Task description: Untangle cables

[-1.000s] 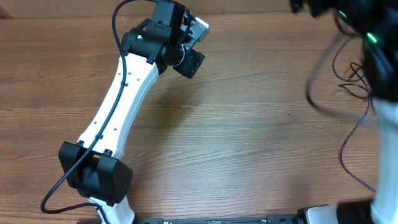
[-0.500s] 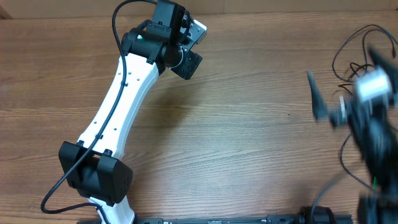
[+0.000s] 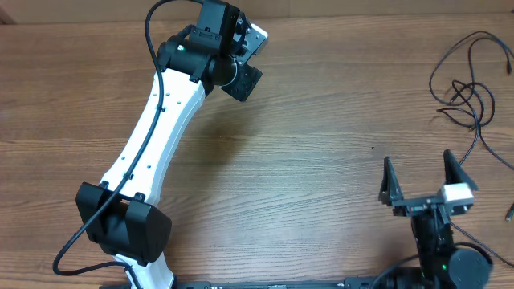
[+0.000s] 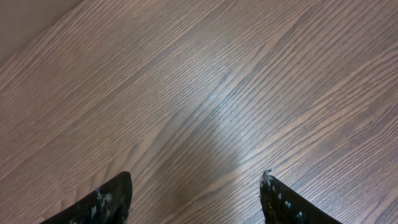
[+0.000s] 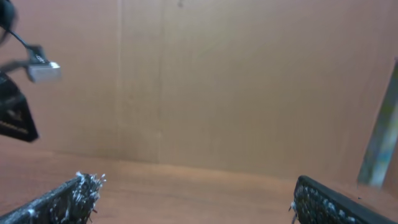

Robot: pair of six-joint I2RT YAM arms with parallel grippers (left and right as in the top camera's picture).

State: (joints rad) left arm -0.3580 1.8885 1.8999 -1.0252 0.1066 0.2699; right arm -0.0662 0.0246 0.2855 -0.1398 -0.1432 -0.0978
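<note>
The cables (image 3: 468, 87) are thin black cords lying in loose overlapping loops on the wooden table (image 3: 321, 136) at the far right. One strand trails down along the right edge to a small plug (image 3: 509, 213). My right gripper (image 3: 418, 164) is open and empty near the front edge, well below the cables; its wrist view shows nothing between the jaws (image 5: 194, 186). My left gripper (image 3: 243, 71) is far left of the cables at the back. It is open and empty over bare wood (image 4: 196, 186). Neither wrist view shows the cables.
My left arm's white link (image 3: 165, 120) runs diagonally across the left half of the table. In the right wrist view a blurred black shape with a silver block (image 5: 42, 71) hangs at the top left, and a plain brown wall stands behind.
My right arm has swung down from the cables at the back right to the front edge, leaving the cables in plain sight. The left arm has not moved.
</note>
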